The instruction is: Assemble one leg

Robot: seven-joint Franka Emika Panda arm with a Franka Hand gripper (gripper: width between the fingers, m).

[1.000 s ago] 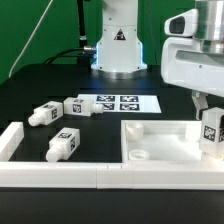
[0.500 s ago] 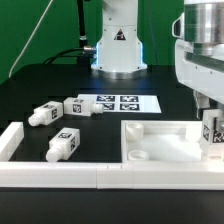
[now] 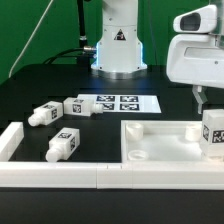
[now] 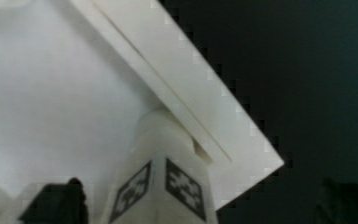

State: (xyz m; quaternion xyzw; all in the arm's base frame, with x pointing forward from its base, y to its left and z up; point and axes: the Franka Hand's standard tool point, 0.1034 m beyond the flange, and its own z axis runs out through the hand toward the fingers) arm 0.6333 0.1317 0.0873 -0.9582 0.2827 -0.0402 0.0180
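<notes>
Nearest us in the exterior view, a white front rail [image 3: 60, 172] runs along the table edge. Just behind it a loose leg [image 3: 63, 145] lies on its side. To the exterior view's right sits the tray piece [image 3: 165, 146], a round socket [image 3: 140, 157] showing bare in its near corner.

At the tray's corner on the exterior view's right, the leg [image 3: 213, 133] stands upright with its tag facing us. We judge it placed at its mounting spot, so the main step looks partly done. What is left is gripping it again to screw it in further.

The gripper [image 4: 204, 200] hangs directly above the leg. In the wrist view its dark fingertips [image 4: 60, 200] sit well apart on either side of the leg, with gaps showing, so it appears to grasp nothing, though that picture is blurred.

Farther back, two further legs [image 3: 80, 105] lie beside the marker board [image 3: 122, 103], and the robot base [image 3: 118, 45] rises behind them.

The frame edge cuts off the leg's far side and part of the gripper. The joint between leg and tray is hidden, so we cannot tell how deep it sits.
</notes>
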